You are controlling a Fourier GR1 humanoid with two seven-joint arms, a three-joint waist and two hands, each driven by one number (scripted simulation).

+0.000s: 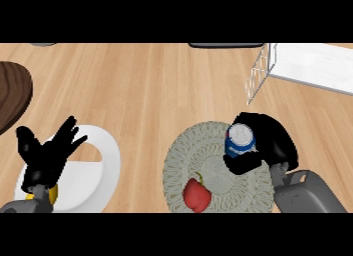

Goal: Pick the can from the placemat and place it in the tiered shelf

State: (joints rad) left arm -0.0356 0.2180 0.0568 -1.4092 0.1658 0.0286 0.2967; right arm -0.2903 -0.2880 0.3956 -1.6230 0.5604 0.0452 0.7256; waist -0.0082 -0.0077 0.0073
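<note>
Two hands show on this tabletop [149,90], and only one is working. At the far left edge lies a dark brown round board [3,97], cut off by the view and well apart from the action. Just right of it the left hand [42,157] rests with its fingers straight and spread, pointing up, in front of a white vessel [98,167]. It holds nothing and seems parked there to stay out of the other arm's way.

Toward the middle sits the round woven placemat [197,155], with a red pepper-like fruit [197,195] on its near part. On the mat's far right part stands the can [239,140], upright, its pale top facing the view above a blue band. The right hand [273,142] comes at it from the right, fingers curled round its side. A grasp from the side would keep the can upright for carrying.

Whether its base touches the mat cannot be told. At the upper right stands the white wire tiered shelf [312,67], well apart from the can. The next move likely calls for a lift that clears the shelf's frame.
</note>
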